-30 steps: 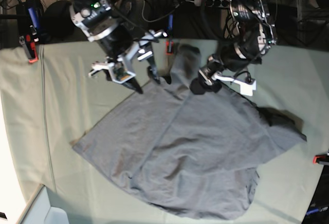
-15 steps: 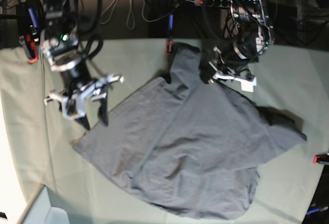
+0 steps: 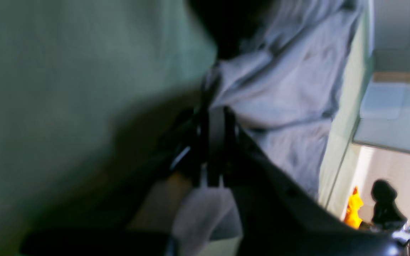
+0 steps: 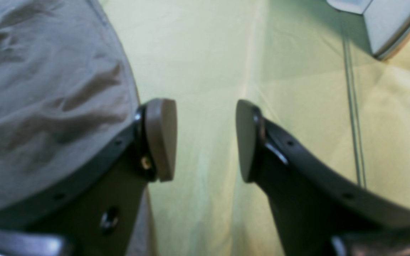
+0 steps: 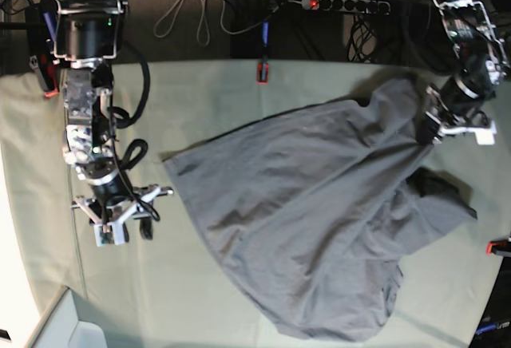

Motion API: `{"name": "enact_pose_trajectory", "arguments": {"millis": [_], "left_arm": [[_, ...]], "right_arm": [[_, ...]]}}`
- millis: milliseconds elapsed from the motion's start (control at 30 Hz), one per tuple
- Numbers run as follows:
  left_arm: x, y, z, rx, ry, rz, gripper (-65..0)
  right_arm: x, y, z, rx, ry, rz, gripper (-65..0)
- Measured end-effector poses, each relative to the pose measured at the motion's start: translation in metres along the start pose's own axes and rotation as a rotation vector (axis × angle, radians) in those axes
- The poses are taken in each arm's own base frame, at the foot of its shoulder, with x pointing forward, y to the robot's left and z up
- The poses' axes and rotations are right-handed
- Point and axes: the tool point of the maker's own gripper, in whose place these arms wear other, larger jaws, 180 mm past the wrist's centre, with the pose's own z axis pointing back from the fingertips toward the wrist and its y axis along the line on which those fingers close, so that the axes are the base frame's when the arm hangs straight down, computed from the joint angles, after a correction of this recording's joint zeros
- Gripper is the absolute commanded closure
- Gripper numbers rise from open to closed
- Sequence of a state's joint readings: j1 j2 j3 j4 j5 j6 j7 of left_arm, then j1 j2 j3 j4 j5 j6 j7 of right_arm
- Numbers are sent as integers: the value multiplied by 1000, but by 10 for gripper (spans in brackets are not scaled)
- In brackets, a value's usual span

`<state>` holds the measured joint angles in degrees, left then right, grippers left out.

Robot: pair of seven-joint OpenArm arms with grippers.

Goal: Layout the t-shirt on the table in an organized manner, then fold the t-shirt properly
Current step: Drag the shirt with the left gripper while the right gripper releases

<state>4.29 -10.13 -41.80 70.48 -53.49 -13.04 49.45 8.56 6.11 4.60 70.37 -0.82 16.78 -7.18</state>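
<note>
A: Left wrist view first. What is seen of the pincer?
B: Left gripper is seen pressed together, clamped on a fold of the t-shirt. Grey cloth is bunched just beyond the tips and trails away from them. Frame is heavily blurred; the fingertips cannot be made out cleanly. The table is seen to one side of the jaws.

A: Right wrist view?
B: Right gripper is seen with jaws apart, nothing between the pads. Only the table is seen in the gap. The t-shirt lies just beside one finger; contact cannot be told.

A: Base view?
B: Left gripper is closed on the t-shirt at its upper corner, cloth spread away from it across the table. Right gripper is held open, apart from the shirt's edge. The grip point is partly hidden by the arm.
</note>
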Motion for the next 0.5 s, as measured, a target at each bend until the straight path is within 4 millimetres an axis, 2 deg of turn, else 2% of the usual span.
{"name": "enact_pose_trajectory", "arguments": {"millis": [133,200,233,367,433,500], "left_arm": [[88,-12,16,-7,-175,-48,-1],[130,-18,32,-11,-271,-63,-1],[144,-18,39,-9,-306,-69,-1],[187,-4,69,64,-403,-87,-1],[202,-4,75,100,-433,-112,-1],[214,-9,77,121,-455,-139,-1]], "right_arm": [[-33,24,15,29,62,-35,-277],[-43,33,26,38,72,-40,-277],[-42,33,30,35,66,-40,-277],[-38,38,46,38,41,-35,-277],[-36,39,52,41,36,-24,-277],[-36,53,57,74,33,-4,-277]]}}
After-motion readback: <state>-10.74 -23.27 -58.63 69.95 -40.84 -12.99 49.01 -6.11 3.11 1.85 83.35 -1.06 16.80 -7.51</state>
